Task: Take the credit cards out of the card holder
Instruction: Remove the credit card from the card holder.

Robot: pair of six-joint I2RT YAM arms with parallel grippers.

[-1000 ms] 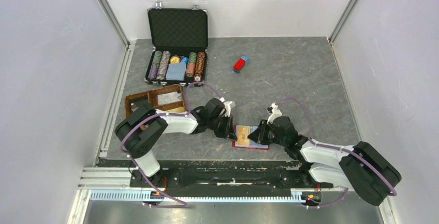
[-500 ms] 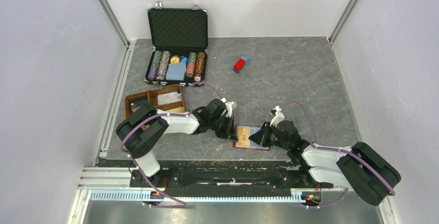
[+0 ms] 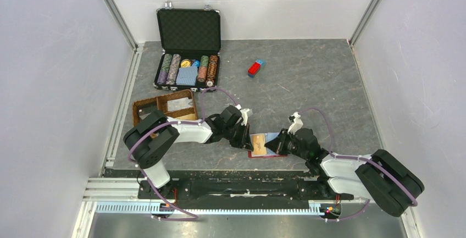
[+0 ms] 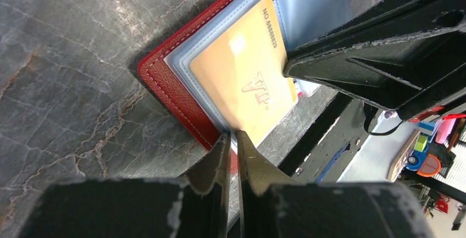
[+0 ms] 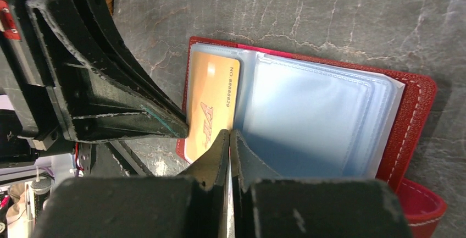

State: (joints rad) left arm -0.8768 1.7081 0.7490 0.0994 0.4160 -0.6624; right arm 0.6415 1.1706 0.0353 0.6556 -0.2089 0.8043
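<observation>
1. Holder (image 3: pixel 267 154) lies open on the bench (image 3: pixel 324 84), 1 orange card (image 5: pixel 211 100) sleeved inside.
2. Left pincer (image 4: pixel 232 137), nearly shut, pinches the holder's red edge.
3. Right pincer (image 5: pixel 229 134) is fully closed at the card's edge; grip unclear.
4. Card looks light, stiff and slick: take its exposed edge.

— What sort of place is this?
— A robot lab's test cell. 2 arms, left (image 3: pixel 187 132) and right (image 3: pixel 343 164), are bolted to a metal rail (image 3: pixel 220 208) at a grey table's (image 3: pixel 319 78) edge.
— Anything else?
— Plain white panels (image 3: pixel 55 84) in aluminium posts (image 3: pixel 114 10) box it in on 3 sides.
</observation>
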